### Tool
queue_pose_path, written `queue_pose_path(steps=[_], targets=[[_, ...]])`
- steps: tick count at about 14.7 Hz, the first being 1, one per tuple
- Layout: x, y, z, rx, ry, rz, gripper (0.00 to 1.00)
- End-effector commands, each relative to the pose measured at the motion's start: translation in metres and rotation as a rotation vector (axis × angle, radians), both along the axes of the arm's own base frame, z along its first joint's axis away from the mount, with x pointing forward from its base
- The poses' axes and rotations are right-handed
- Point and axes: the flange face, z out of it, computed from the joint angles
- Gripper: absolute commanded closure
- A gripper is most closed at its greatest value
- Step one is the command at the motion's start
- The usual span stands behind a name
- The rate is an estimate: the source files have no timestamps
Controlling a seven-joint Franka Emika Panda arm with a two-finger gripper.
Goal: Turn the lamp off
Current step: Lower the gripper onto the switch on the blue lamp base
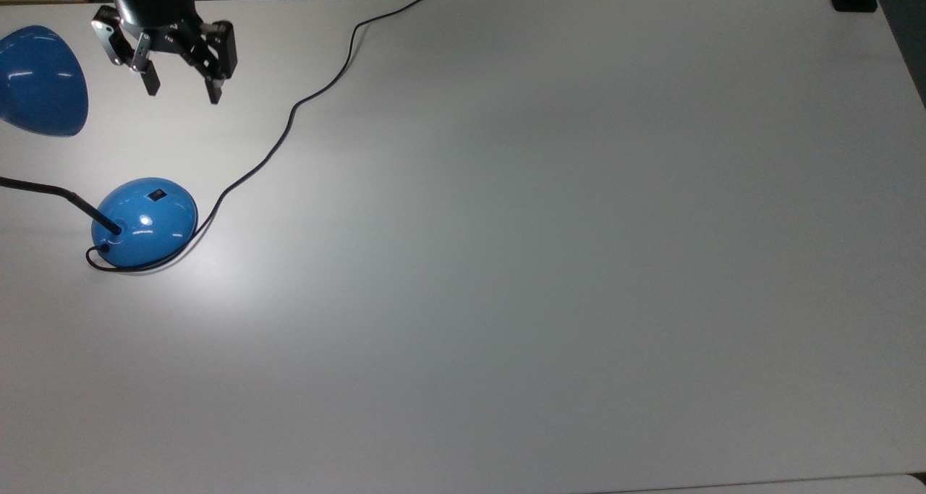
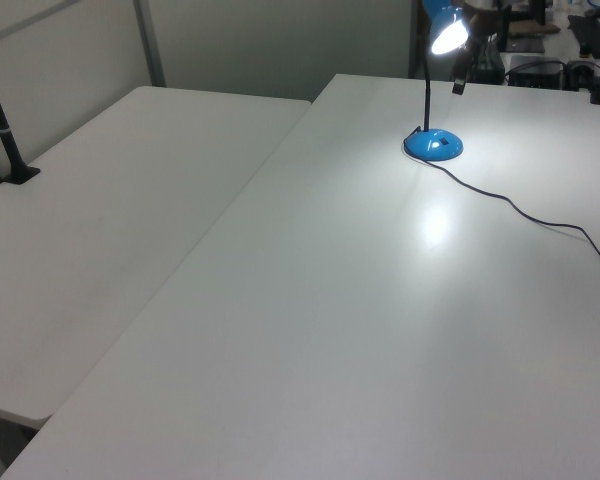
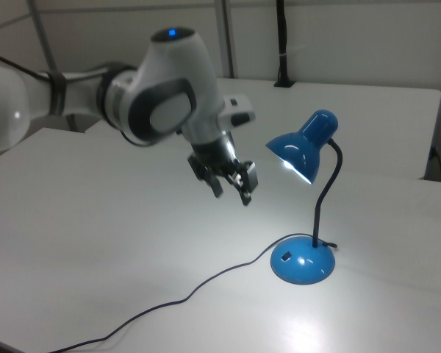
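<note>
You've got the cord [image 3: 169, 301] nearest in the right view, snaking across the worktop [image 3: 95, 243] up to the lamp [image 3: 303, 259], which stands lit, its dome base planted near the top view's left edge, the little black switch [image 1: 156, 195] facing up on the dome. Above and beyond it hangs your end effector [image 3: 231, 193], fingers spread and holding nothing, well clear of the base and apart from the shade [image 1: 40, 82]. Here's the worry: the switch is small and sits on a glossy curved dome, so a fingertip coming in off-centre would likely slide off, or shove the light base sideways rather than click it. Spread fingers could straddle the switch and miss; I'd judge one fingertip, or a clenched pair, the safer poke. Watch the shade and the thin neck [image 3: 325, 198] too, since both stand close beside your descent line, and a brush there could tip the whole lamp. The cord loops around the base's near side in the top view, so a low sweep might snag it. Room is generous toward the top view's right, all bare worktop; the top view's left edge is tight.
</note>
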Motion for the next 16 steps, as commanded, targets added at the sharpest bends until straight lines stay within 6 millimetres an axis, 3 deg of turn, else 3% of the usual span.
queue_pose_path(steps=[1,2,3,9,12,16], targets=[[-0.005,-0.01,-0.055,-0.032,-0.151,-0.109,0.86],[-0.003,-0.01,-0.069,-0.037,-0.183,-0.127,0.97],[-0.003,-0.011,-0.079,-0.042,-0.206,-0.14,1.0],[0.003,-0.033,-0.12,-0.076,-0.256,-0.167,1.0],[-0.002,-0.049,-0.127,-0.09,-0.247,-0.187,1.0],[0.003,-0.052,-0.152,-0.105,-0.25,-0.18,1.0]])
